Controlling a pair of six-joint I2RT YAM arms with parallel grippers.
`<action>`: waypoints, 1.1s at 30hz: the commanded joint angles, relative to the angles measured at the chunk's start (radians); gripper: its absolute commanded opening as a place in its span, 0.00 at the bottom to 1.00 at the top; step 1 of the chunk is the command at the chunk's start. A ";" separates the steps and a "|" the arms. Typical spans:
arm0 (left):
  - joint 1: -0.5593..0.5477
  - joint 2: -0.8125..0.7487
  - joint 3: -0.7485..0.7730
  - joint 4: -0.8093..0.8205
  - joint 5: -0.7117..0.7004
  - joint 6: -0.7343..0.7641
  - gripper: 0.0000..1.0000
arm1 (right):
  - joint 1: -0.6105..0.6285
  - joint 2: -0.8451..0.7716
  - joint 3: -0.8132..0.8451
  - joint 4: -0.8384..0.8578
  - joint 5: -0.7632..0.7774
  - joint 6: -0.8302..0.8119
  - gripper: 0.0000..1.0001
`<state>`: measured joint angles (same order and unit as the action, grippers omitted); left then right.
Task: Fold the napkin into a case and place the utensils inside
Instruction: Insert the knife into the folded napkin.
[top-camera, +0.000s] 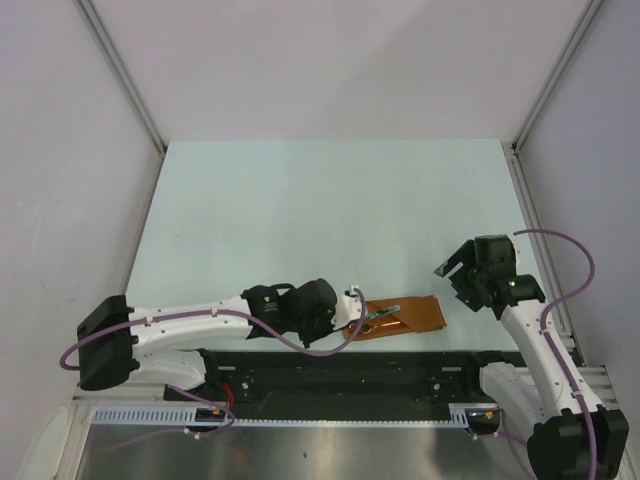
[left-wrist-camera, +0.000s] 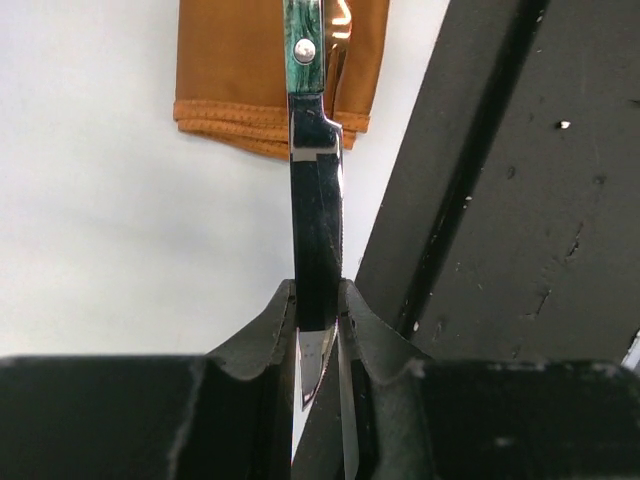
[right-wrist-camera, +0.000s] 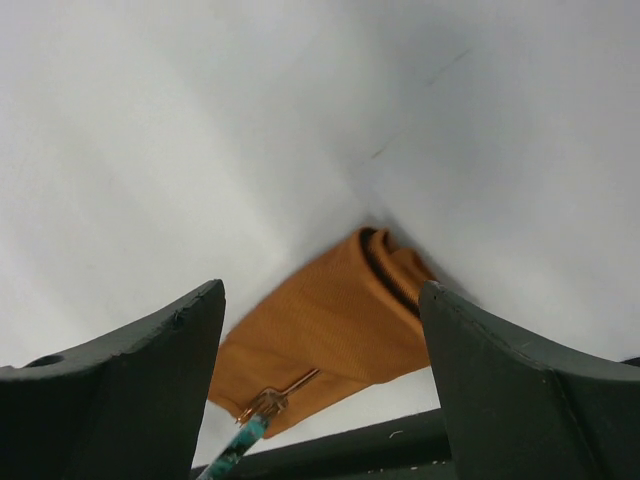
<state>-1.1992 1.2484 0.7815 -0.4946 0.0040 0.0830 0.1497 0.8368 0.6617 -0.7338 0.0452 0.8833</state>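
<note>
**Knife entering the folded case at the near edge of the table**

Surroundings. The table (top-camera: 320, 220) is a pale, matt sheet with white panels (top-camera: 60, 150) around it. A black, scuffed base rail (top-camera: 350, 372) runs along its 6 o'clock edge, just beside the case. In the left wrist view it fills the 3 o'clock side, close to the blade. A purple cable (top-camera: 572, 285) loops along the right arm.

Task items. The case (top-camera: 408, 317) lies at about 5 o'clock from the table's centre. It is a narrow rust-orange strip of soft woven cloth, with stacked, stitched hems at its open end (left-wrist-camera: 230, 110). The knife (left-wrist-camera: 318, 200) has a polished steel blade, finely toothed on one edge. Its teal marbled handle carries a metal rivet. The handle lies over the case's open end, though whether it is between the layers cannot be told.

Grippers. The left gripper (top-camera: 353, 310), at the case's 9 o'clock end, is clenched on the knife blade between black moulded fingers (left-wrist-camera: 265, 335). The right gripper (top-camera: 452, 268) hangs at about 2 o'clock from the case, clear of it. Its jaws are spread wide and hold nothing. Its camera shows a thin copper-coloured end on a teal piece (right-wrist-camera: 245, 440) at the cloth's near edge, and which utensil this is cannot be told.
</note>
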 joint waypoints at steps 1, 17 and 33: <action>0.010 0.014 0.047 -0.013 0.071 0.075 0.00 | -0.099 0.021 -0.020 -0.018 -0.076 -0.112 0.84; 0.013 0.109 0.053 -0.036 0.059 0.084 0.00 | -0.122 0.134 -0.051 0.097 -0.077 -0.152 0.84; 0.047 0.163 0.067 -0.038 0.047 0.084 0.00 | -0.125 0.162 -0.074 0.146 -0.117 -0.159 0.84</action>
<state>-1.1648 1.4006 0.8009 -0.5415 0.0555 0.1413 0.0284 0.9901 0.5999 -0.6220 -0.0551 0.7391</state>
